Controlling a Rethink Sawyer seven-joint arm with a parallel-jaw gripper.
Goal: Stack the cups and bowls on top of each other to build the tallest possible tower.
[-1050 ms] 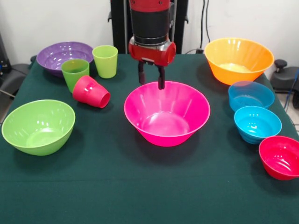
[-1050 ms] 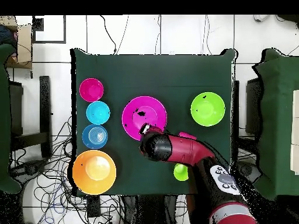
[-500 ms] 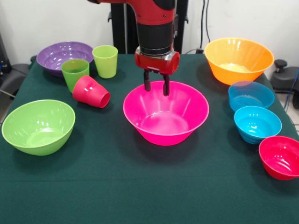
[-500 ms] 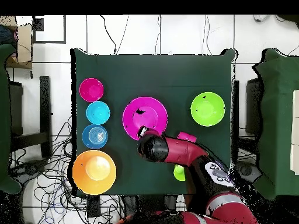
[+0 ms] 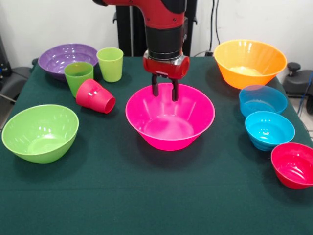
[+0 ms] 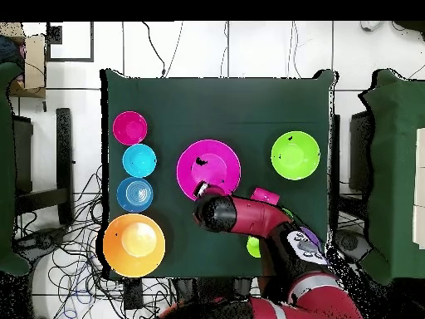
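An open end effector has both fingers inside the far rim of an empty pink bowl on the table; the other bowls also sit empty.

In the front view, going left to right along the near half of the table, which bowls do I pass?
Lime-green bowl → large pink bowl, with the gripper at its far rim → turquoise bowl → small red bowl.
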